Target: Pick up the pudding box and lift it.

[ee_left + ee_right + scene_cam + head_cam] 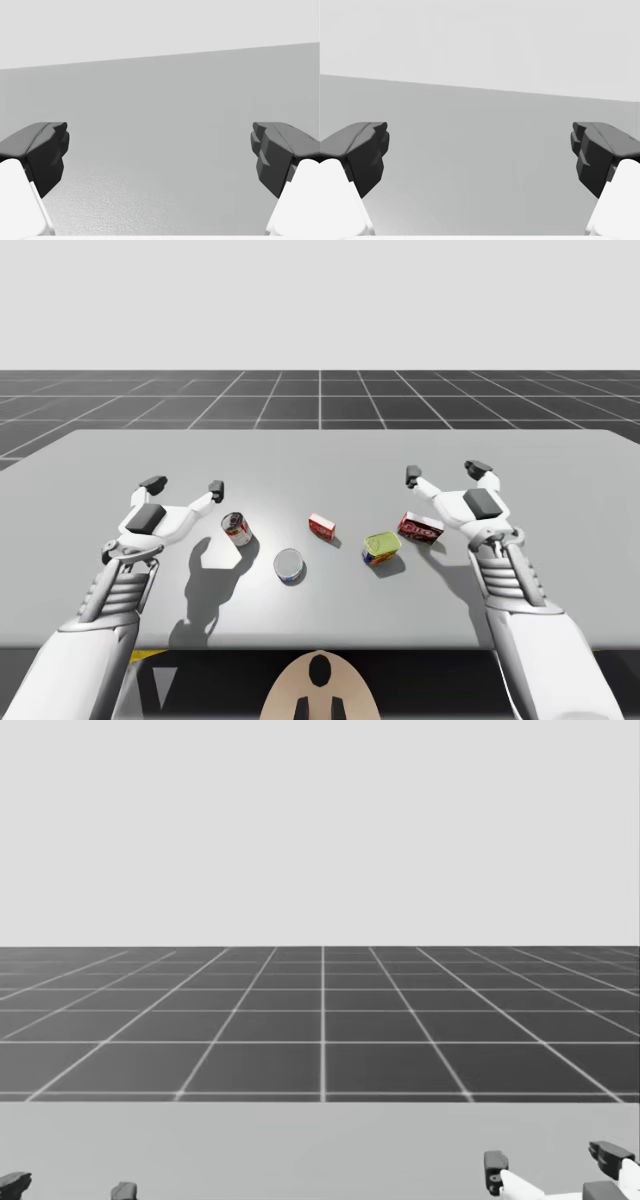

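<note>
In the high view a flat red box [421,528] lies on the grey table [320,455], just in front of and slightly inward of my right gripper [445,472]. That gripper hovers open, with nothing between its fingers. A smaller red box [322,527] lies near the table's middle. My left gripper [185,485] is open too, hovering behind a red can [237,529] that stands upright. Both wrist views show spread dark fingertips, left gripper [160,155] and right gripper [480,155], over bare table. The head view catches my left gripper [68,1186] and right gripper [552,1160] at its bottom edge.
A yellow-green can [381,548] stands between the two red boxes, a little nearer to me. A blue and white can [289,566] stands nearer the front edge, left of centre. Behind the objects the table runs far back.
</note>
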### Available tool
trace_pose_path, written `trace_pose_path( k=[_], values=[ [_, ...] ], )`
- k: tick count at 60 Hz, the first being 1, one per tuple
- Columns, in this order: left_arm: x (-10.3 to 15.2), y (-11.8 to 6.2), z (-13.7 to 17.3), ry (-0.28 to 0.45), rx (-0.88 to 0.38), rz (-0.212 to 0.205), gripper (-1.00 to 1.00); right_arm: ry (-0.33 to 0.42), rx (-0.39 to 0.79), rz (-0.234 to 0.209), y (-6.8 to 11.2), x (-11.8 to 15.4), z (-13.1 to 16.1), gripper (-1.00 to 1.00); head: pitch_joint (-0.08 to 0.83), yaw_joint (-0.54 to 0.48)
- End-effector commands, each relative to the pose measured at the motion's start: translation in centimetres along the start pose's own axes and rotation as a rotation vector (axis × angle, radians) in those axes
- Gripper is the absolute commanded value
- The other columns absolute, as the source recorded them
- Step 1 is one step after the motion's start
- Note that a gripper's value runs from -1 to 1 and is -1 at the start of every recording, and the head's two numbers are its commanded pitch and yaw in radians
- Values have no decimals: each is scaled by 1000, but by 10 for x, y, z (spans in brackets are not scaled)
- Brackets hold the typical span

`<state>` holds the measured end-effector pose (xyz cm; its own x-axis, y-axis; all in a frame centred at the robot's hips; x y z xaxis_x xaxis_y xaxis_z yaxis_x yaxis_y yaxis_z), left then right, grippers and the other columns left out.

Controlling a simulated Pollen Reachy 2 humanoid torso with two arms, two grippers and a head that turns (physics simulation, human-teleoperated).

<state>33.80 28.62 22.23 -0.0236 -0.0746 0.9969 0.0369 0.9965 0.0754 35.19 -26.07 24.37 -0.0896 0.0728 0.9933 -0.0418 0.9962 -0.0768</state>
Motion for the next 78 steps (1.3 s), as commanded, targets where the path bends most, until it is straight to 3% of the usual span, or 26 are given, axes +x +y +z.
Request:
trace_pose_path(
  k=[1,11,25,40,43,45,56,62,65,66,74,77,78],
  values=[
    [-1,0,0,1,3,-3,-1000,-18,-19,-3,0,1,2,-1000,12,5],
    [-1,-1,0,2,3,-2,-1000,-11,32,-26,-3,5,2,-1000,98,7],
    [0,0,0,0,5,1,-1000,-8,20,-26,-3,4,1,-1000,331,6],
    [1,1,-1,2,4,0,-1000,-5,11,-27,-4,5,1,-1000,500,-144],
    [1,1,-1,2,4,-1,-1000,-6,11,-26,-4,5,1,-1000,520,-181],
    [1,1,-1,1,4,0,-1000,0,-27,9,-2,5,0,-1000,536,-209],
    [2,0,-1,-1,-1,2,-1000,8,12,-2,-1,5,1,-1000,630,-370],
    [2,-1,-1,-1,0,5,-1000,6,30,0,-2,10,6,-1000,663,-399],
    [2,-1,-1,0,1,6,-1000,10,40,-22,-4,14,10,-1000,663,-398],
    [2,-1,-1,1,2,7,-1000,18,71,-36,-6,16,13,-1000,662,-397],
    [1,-2,-1,3,5,5,-1000,54,155,-21,-18,31,36,-1000,652,-388],
    [1,-1,-1,3,5,4,-1000,94,263,-18,-27,36,47,-1000,651,-381],
    [1,-2,-1,3,4,3,-1000,90,291,4,-32,37,54,-1000,651,-379]
  ],
)
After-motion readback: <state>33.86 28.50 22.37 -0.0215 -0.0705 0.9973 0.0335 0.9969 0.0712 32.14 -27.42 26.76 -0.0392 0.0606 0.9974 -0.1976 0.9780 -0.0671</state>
